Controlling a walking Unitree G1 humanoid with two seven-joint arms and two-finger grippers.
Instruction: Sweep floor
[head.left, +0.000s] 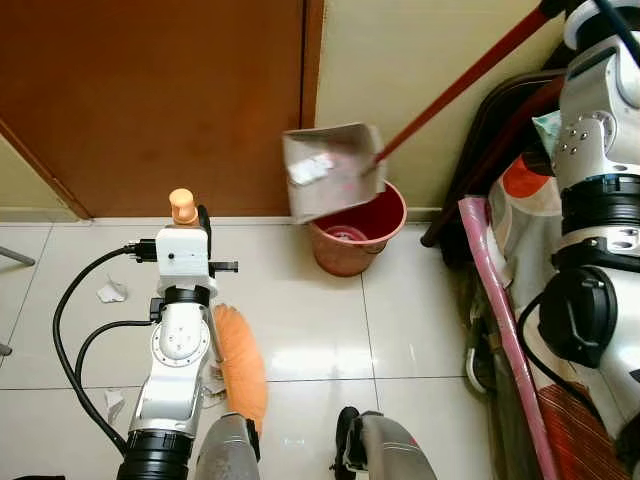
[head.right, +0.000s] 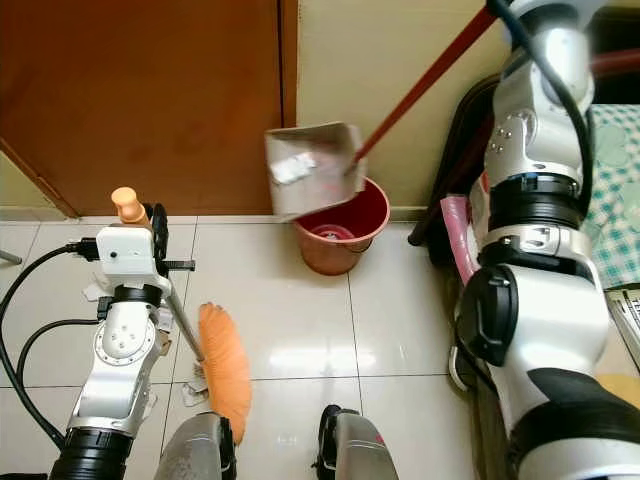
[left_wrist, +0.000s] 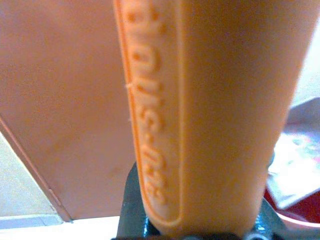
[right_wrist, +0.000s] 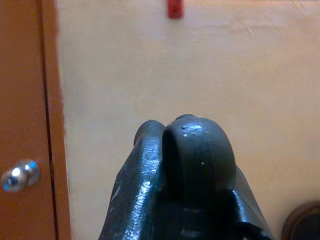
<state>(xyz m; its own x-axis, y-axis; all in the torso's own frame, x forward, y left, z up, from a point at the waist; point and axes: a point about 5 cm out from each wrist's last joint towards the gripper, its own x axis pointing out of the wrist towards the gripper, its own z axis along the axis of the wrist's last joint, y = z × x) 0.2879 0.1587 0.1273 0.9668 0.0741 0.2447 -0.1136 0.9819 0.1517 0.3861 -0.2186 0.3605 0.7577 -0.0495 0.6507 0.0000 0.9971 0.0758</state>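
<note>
Left gripper (head.left: 185, 222) clamping the smooth orange broom handle (left_wrist: 210, 100) — fan-shaped bristles (head.left: 243, 365) resting on glossy tiles below it, right gripper (right_wrist: 185, 150) closed, lifting the red-handled grey dustpan (head.left: 330, 170), tilting above a round red bucket (head.left: 355, 240).

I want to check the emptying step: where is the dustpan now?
In the left eye view the dustpan is raised and tilted just above the red bucket, near the wall beside the door, slightly right of centre.
</note>
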